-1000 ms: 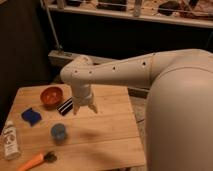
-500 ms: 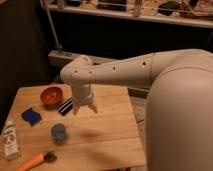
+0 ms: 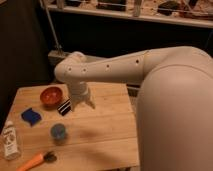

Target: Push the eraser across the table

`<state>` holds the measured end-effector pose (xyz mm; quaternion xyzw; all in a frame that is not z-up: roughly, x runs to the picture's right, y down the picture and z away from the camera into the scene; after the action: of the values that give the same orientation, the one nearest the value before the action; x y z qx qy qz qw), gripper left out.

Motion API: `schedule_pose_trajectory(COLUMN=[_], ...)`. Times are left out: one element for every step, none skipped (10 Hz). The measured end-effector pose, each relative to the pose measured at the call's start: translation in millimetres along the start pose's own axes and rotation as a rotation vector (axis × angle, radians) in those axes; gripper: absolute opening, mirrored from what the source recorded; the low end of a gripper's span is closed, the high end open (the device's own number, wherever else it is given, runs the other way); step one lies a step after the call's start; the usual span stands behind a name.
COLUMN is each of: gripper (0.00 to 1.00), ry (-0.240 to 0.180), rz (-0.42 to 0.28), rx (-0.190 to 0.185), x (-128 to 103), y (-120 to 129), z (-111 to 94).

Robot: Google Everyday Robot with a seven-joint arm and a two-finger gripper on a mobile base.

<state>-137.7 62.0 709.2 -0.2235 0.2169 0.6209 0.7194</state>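
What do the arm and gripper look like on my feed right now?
The arm is a thick, smooth off-white shell with rounded joints and a row of small dark dots along its forearm; no loose cables show. The gripper, the same off-white, tapers into two short fingers and sits over the table beside the eraser.

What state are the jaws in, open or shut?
Open. The gripper points down at the table, beside the eraser, jaws spread with nothing between them.
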Motion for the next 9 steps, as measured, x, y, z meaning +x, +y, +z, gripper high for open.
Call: schedule_pose_trajectory(gripper=[0.65, 0.65, 0.65, 0.65, 0.63, 0.57, 0.45, 0.37, 0.27], ry=[-0.041, -0.071, -0.093, -0.108, -0.112, -0.112, -0.112, -0.112, -0.112], rz=[-0.039, -0.063, -0.084, -0.101, -0.103, -0.102, -0.103, -0.103, -0.102], rx=[0.015, 0.02, 0.012, -0.002, -0.005, -0.004, -0.005, -0.004, -0.004], x=[-19, -33, -44, -52, -54, -55, -54, -55, -55], y=[22, 37, 51, 63, 64, 64, 64, 64, 63], z=[-12, -19, -26, -31, -32, -32, -32, -32, -32])
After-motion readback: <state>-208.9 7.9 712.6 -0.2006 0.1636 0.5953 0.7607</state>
